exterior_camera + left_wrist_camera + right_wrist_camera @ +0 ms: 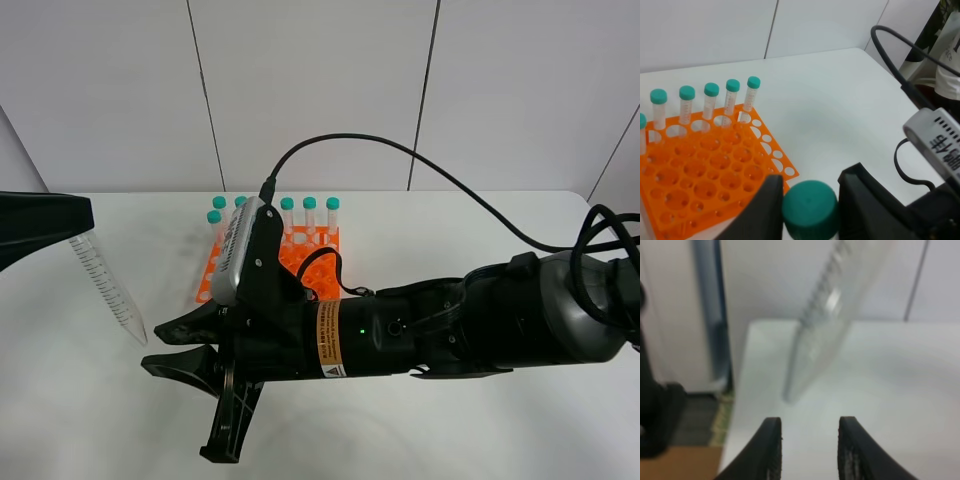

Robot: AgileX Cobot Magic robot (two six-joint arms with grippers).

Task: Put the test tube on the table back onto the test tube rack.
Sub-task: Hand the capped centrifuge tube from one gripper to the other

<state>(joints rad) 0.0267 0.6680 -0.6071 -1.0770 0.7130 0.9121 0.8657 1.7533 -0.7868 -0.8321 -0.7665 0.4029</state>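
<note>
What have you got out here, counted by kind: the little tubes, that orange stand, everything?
Capped test tubes standing in the test tube rack: 7 (from above, the right arm's camera hides one)
Lone test tube held in the left fingers: 1
Orange test tube rack: 1
Total: 9

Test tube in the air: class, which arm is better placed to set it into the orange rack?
Left. The left gripper holds the test tube by its cap, near the test tube rack; the right gripper is open, empty.
</note>
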